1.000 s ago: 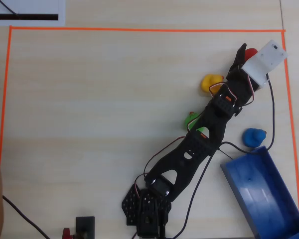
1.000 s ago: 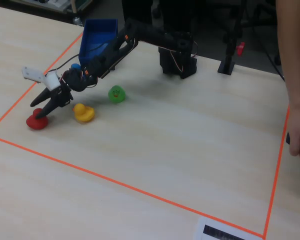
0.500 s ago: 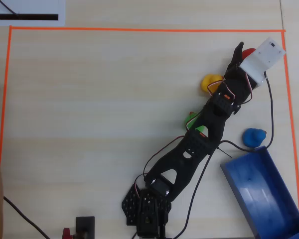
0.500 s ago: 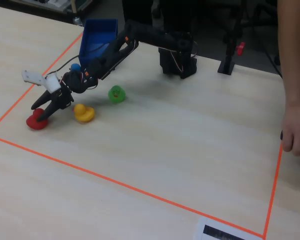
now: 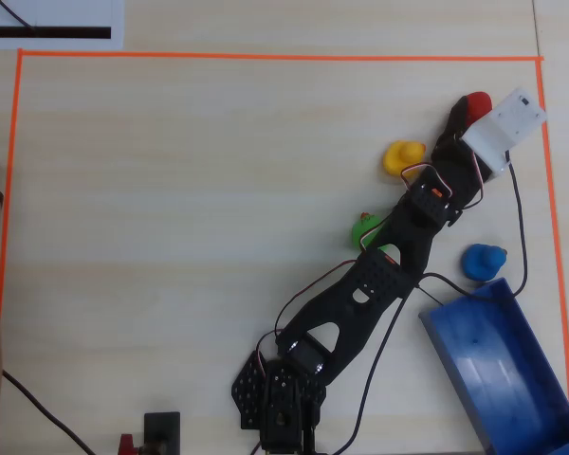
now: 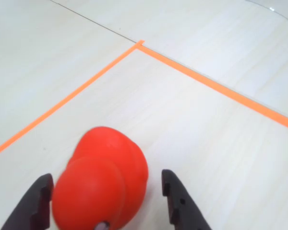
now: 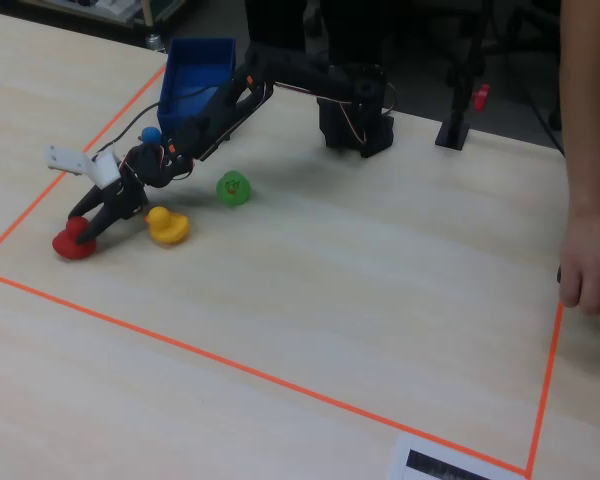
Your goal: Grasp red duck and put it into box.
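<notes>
Overhead view: small rounded red rubber duck (image 5: 475, 102) sat near the top right corner of the orange tape, the black two-finger gripper (image 5: 458, 118) over it; long blue plastic box (image 5: 508, 372) lay well apart, lower right.

Wrist view: fingers (image 6: 175, 195) stood spread on either side of the duck (image 6: 102, 184), not yet clamped.

Fixed view: gripper (image 7: 81, 227) low at the duck (image 7: 71, 241). Grasp step; next, probably close, then lift.

Robotics lab or hobby workspace as we read it, pale wood-grain surface (image 7: 360, 280), orange tape border (image 7: 250, 372) marking a work area, small black arm (image 5: 360, 294) with loose cables, person's hand (image 7: 590, 270) at edge
</notes>
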You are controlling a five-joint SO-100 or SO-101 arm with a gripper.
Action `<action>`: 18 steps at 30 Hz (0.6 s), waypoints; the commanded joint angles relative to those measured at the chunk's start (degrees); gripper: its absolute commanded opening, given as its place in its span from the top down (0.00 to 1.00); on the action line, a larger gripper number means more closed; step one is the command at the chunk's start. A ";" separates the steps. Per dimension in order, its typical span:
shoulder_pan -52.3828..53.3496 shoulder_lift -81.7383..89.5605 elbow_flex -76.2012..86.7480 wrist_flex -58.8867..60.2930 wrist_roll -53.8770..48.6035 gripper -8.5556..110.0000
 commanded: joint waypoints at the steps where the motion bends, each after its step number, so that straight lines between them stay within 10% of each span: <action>1: -0.18 1.32 -3.16 0.00 -0.35 0.67; 12: -1.58 0.70 -4.22 1.85 -0.79 0.69; 18: -3.16 0.44 -5.10 2.81 -1.93 0.93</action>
